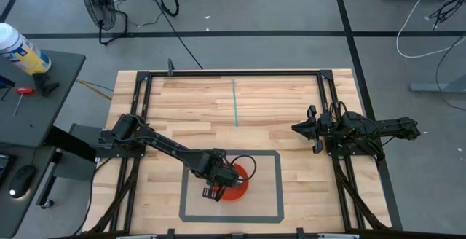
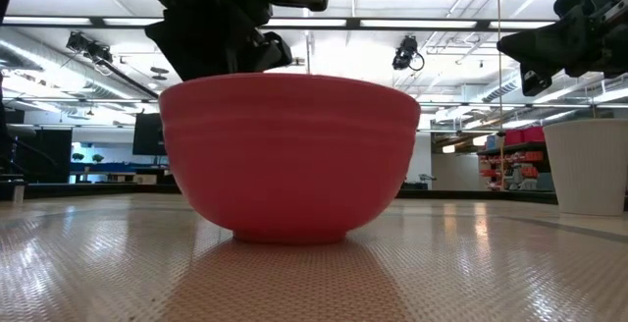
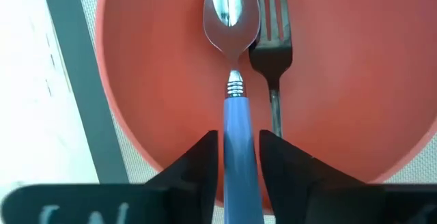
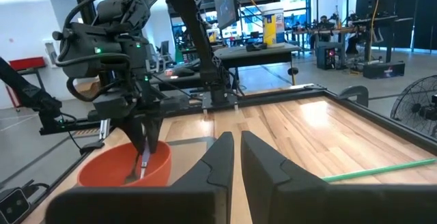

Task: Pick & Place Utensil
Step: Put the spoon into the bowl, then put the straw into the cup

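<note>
High view: wooden table with a grey taped rectangle near the front edge. Red bowl sits inside the rectangle, near its middle. Left gripper is over the bowl's left rim. Right gripper waits above the table's right side, well apart from the bowl.

Low view: red bowl stands upright on the table; the left arm's dark body hangs above its rim.

Left wrist view: fingers open on either side of the blue handle of a spoon, its steel head lying in the bowl. A dark fork lies in the bowl just beside the spoon, roughly parallel to it.

Right wrist view: right gripper with fingers nearly together, holding nothing. Across the table, the left gripper points down into the bowl.
</note>
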You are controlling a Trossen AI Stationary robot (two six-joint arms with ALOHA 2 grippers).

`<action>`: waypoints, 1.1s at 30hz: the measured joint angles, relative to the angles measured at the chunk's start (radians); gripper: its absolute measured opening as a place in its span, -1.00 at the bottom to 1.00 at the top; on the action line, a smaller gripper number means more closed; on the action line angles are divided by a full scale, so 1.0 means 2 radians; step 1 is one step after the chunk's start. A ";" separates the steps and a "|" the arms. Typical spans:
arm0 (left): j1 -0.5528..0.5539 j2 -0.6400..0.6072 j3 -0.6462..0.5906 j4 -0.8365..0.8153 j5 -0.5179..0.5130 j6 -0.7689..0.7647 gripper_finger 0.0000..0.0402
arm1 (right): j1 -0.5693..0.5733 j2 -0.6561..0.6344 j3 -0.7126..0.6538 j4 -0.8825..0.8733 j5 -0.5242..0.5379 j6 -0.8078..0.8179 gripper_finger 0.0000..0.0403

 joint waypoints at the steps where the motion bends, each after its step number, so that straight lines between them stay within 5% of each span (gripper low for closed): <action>1: 0.000 0.000 0.000 0.000 0.000 0.000 -0.40 | 0.000 0.000 0.000 0.000 0.000 0.000 -0.83; 12: -0.008 -0.031 0.000 -0.004 -0.020 0.000 -0.21 | 0.000 0.000 0.000 0.000 0.000 0.000 -0.83; 24: 0.010 -0.164 -0.001 -0.013 -0.113 0.007 -0.23 | 0.000 0.000 0.000 0.000 0.000 0.000 -0.83; 28: 0.041 -0.213 -0.054 0.050 -0.119 0.009 -0.27 | 0.000 0.000 0.000 0.000 0.000 0.000 -0.83; 33: 0.100 -0.252 -0.177 0.252 -0.143 -0.031 -0.31 | 0.000 0.000 0.000 0.000 0.000 0.000 -0.83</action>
